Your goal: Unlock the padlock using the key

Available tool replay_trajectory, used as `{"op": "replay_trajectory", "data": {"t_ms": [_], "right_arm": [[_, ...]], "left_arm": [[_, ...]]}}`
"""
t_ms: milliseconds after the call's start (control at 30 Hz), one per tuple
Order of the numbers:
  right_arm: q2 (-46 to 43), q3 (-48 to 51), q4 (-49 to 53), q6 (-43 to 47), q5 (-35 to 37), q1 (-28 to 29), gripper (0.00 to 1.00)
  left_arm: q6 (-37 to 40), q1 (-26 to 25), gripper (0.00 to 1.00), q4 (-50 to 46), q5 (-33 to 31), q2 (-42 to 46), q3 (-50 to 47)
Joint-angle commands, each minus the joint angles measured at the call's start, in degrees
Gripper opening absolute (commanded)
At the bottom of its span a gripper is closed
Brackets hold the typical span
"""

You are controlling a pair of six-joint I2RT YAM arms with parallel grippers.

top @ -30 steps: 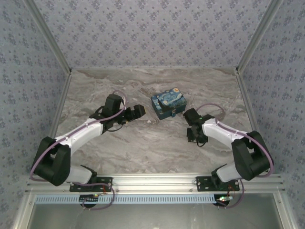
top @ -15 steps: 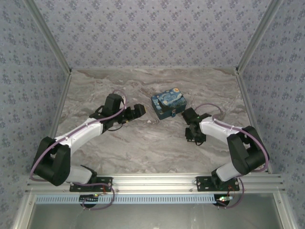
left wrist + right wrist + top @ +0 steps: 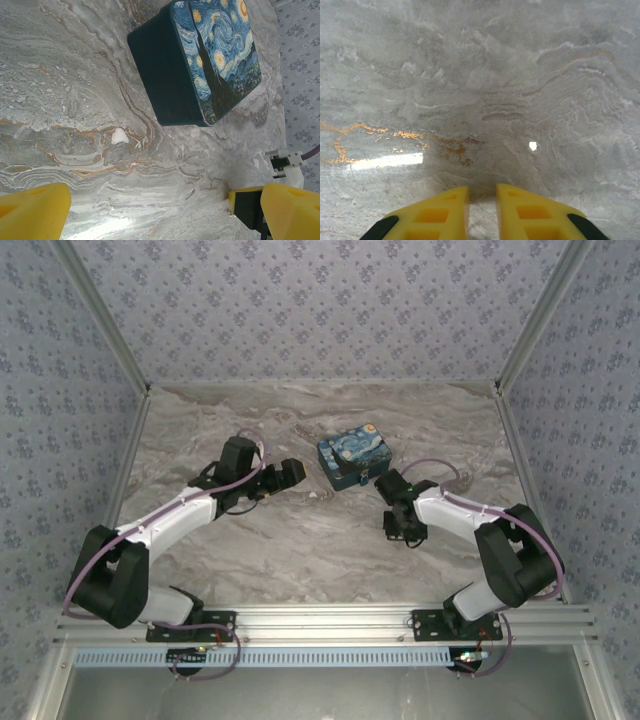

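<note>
The blue starry-night box lies on the marble table, slightly right of centre; in the left wrist view the box fills the upper middle. I cannot make out the padlock or a key in any view. My left gripper hovers just left of the box, and in its wrist view the left gripper is open wide over bare marble. My right gripper is in front of the box and to its right, pointing down at the table. Seen from its wrist, the right gripper has a narrow gap with nothing in it.
Aluminium frame posts and patterned walls enclose the table on three sides. A small white fleck marks the marble in front of the box, and another white fleck lies ahead of the right fingers. Free marble stretches to the left and front.
The right arm has swung its gripper a little leftward, nearer the box's front. The left arm and the box have not moved.
</note>
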State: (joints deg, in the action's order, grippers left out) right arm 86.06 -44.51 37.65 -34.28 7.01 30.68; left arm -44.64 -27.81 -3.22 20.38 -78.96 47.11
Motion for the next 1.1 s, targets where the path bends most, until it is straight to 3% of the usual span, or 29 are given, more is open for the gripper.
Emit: {"op": "replay_trajectory", "data": {"t_ms": [0, 233, 533, 800, 1067], "right_arm": [[0.2, -0.4, 2.2, -1.3, 0.4, 0.6, 0.20], [-0.4, -1.2, 4.3, -1.3, 1.4, 1.3, 0.21], [-7.7, -0.3, 8.5, -3.8, 0.2, 3.1, 0.25], [-14.2, 7.9, 3.9, -7.9, -5.7, 3.0, 0.24], [-13.6, 10.1, 0.3, -8.7, -7.0, 2.5, 0.23]], "left_arm": [[0.5, -0.1, 0.98, -0.6, 1.0, 0.3, 1.0], [0.7, -0.1, 0.98, -0.8, 0.9, 0.4, 1.3], [2.5, 0.1, 0.98, -2.5, -1.0, 2.0, 1.6], [2.7, 0.4, 0.98, -2.6, -0.8, 1.6, 1.8], [2.4, 0.4, 0.98, -2.4, -0.7, 1.3, 1.7]]}}
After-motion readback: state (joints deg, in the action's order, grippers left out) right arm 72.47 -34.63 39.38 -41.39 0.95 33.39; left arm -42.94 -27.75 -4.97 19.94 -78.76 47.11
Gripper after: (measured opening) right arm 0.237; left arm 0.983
